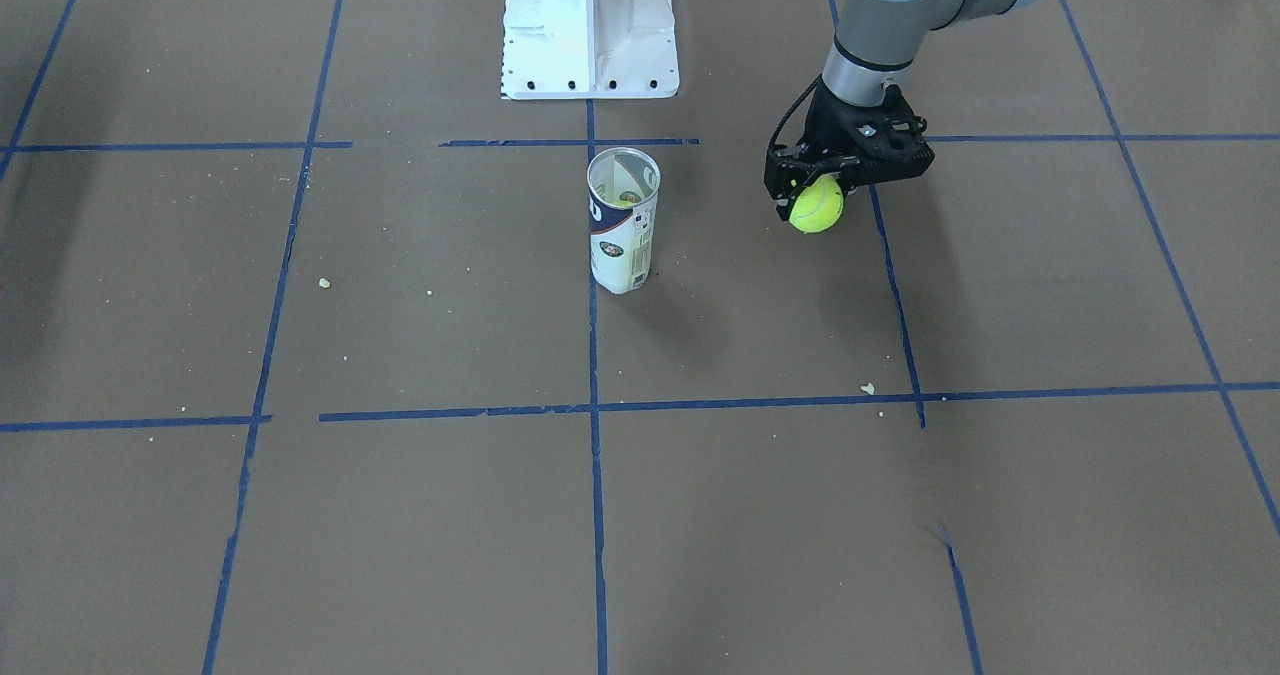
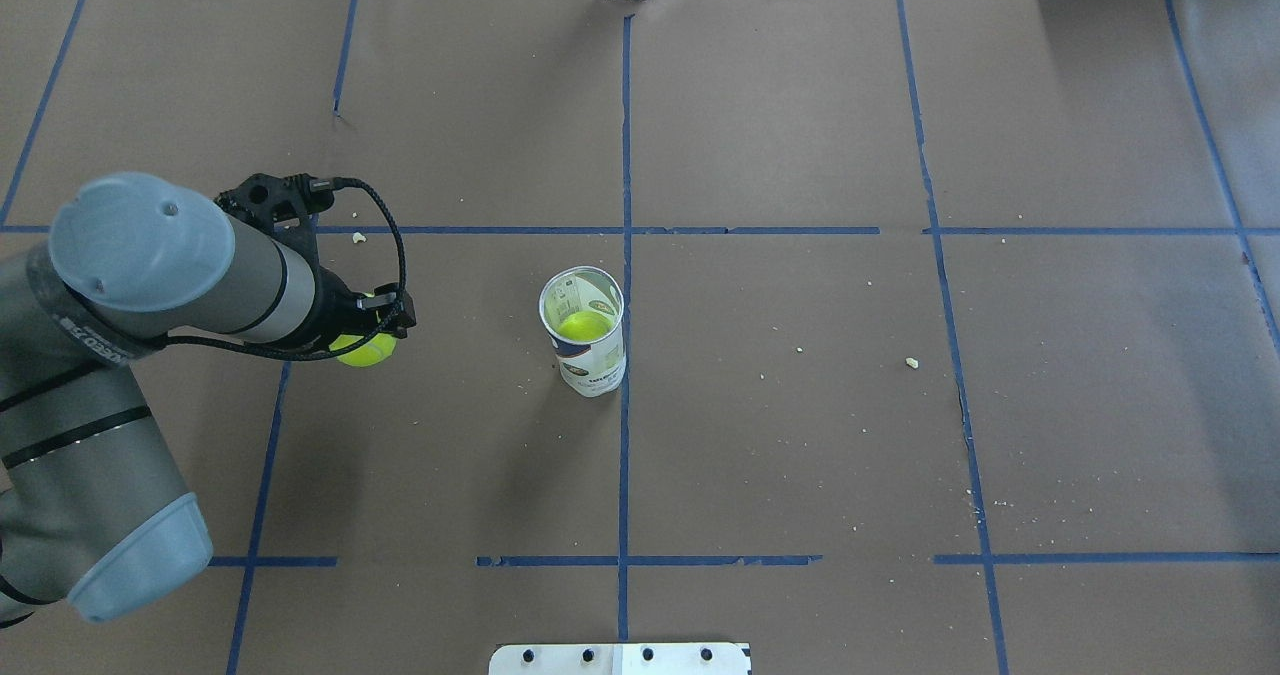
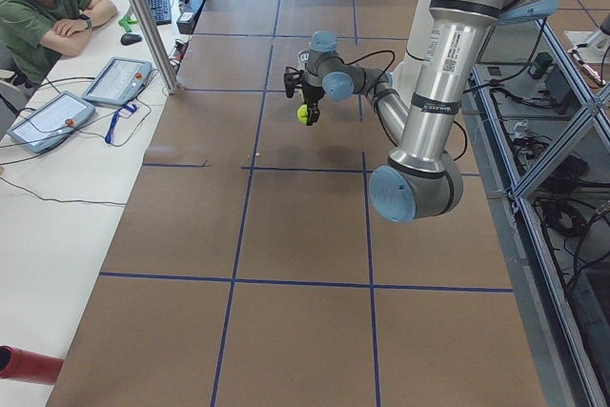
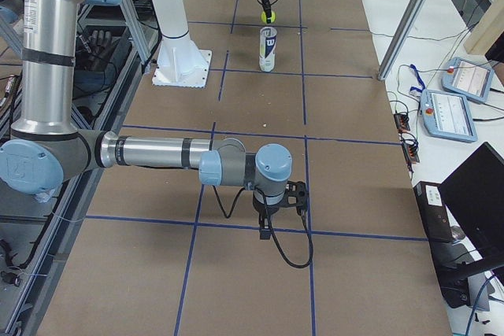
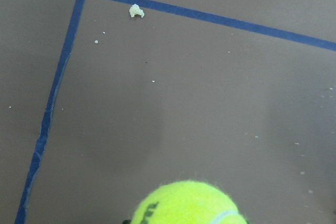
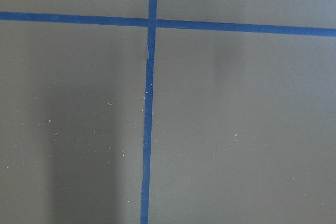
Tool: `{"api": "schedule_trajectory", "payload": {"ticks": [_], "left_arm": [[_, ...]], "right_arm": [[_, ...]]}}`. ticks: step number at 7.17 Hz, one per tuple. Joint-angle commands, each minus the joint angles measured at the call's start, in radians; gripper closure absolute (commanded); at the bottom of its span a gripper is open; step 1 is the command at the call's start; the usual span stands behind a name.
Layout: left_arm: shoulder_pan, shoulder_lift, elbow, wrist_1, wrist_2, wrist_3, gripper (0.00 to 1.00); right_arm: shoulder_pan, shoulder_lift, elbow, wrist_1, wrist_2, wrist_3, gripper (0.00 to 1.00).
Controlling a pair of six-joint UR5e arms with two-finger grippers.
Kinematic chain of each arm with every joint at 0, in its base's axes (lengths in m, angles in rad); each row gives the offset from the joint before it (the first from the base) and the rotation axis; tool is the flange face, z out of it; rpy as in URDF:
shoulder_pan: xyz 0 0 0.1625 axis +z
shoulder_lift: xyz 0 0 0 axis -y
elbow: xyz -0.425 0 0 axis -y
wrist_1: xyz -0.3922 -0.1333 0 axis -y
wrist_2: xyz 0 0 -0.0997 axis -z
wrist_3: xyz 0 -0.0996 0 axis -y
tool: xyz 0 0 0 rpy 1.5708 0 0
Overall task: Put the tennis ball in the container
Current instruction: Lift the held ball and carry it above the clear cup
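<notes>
The tennis ball [image 1: 817, 207] is a yellow-green fuzzy sphere hanging clear of the brown table, with my left gripper [image 1: 808, 191] shut on it. From overhead the tennis ball [image 2: 364, 350] peeks out under the left gripper [image 2: 376, 327], well left of the container [image 2: 590, 350]. The container [image 1: 622, 223] is a clear tube with a white and navy label, standing upright and open at the top; a second yellow-green ball [image 2: 583, 326] lies inside it. In the left wrist view the held tennis ball [image 5: 189, 205] fills the bottom edge. My right gripper [image 4: 279, 208] shows only in the exterior right view; it is open and empty.
The white metal pedestal [image 1: 590, 30] stands behind the container on the robot's side. Blue tape lines cross the brown table and small crumbs [image 1: 867, 388] lie scattered. An operator [image 3: 43, 7] sits at the side desk beside tablets [image 3: 117, 80].
</notes>
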Motion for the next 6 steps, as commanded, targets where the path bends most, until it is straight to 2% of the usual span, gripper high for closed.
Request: {"api": "schedule_trajectory", "payload": {"ticks": [1, 4, 6], "left_arm": [[-0.052, -0.159, -0.045, 0.205, -0.062, -0.010, 1.00], [-0.043, -0.323, -0.033, 0.325, -0.076, -0.137, 1.00], [-0.031, -0.451, 0.077, 0.364, -0.076, -0.192, 1.00]], "right_arm": [[0.000, 0.000, -0.001, 0.000, 0.000, 0.000, 0.00], [0.000, 0.002, -0.001, 0.000, 0.000, 0.000, 0.00], [0.000, 0.000, 0.001, 0.000, 0.000, 0.000, 0.00]]}}
